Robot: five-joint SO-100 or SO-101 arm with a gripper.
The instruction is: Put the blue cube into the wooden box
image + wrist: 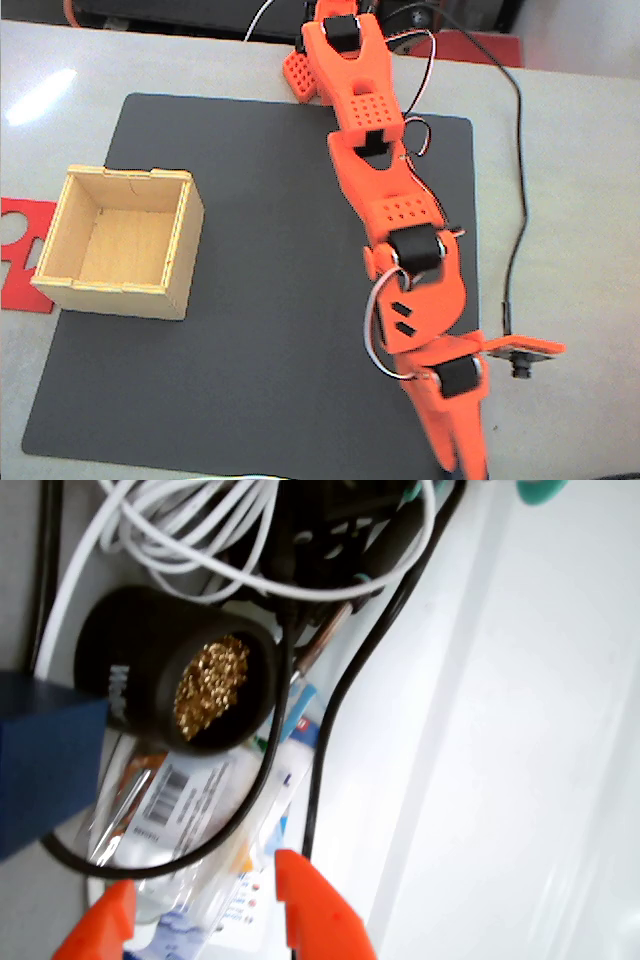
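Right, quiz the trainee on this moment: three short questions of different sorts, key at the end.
1. True or false: the blue cube already lies inside the wooden box.
2. In the fixed view, on which side of the orange arm does the wooden box stand? A. left B. right C. directly beneath it
3. Fill in: the flat cut-out sheet sticking out beside the box is ___ in colour.

Key: 1 false, the box's floor is bare; 2 A; 3 red.
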